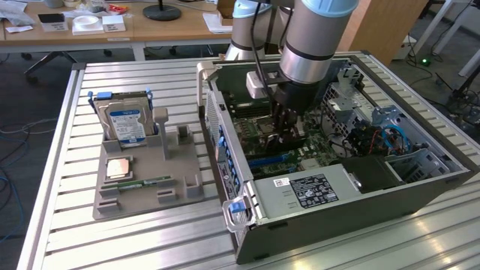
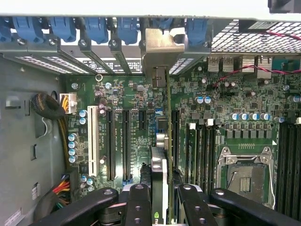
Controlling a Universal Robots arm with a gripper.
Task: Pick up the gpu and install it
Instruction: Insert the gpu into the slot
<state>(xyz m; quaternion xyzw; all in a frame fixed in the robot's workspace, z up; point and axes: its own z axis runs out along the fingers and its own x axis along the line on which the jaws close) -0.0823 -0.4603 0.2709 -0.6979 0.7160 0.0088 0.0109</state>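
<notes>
Your gripper (image 2: 162, 190) sat low inside the computer case (image 1: 300, 219), fingers pinching the gpu (image 2: 159, 162). The card stood edge-on over the motherboard (image 2: 122, 136), with its silver bracket (image 2: 162, 47) at the case's rear slot wall. Seated in a slot or not: could not tell.

gpu (image 2: 159, 174) | thin black card, edge-on, silver bracket (image 2: 162, 47) at one end | upright on edge | in PC case (image 2: 28, 141), over mobo slots (image 2: 127, 141), bracket at rear slot openings (image 2: 117, 59) | seated: can't tell
</notes>
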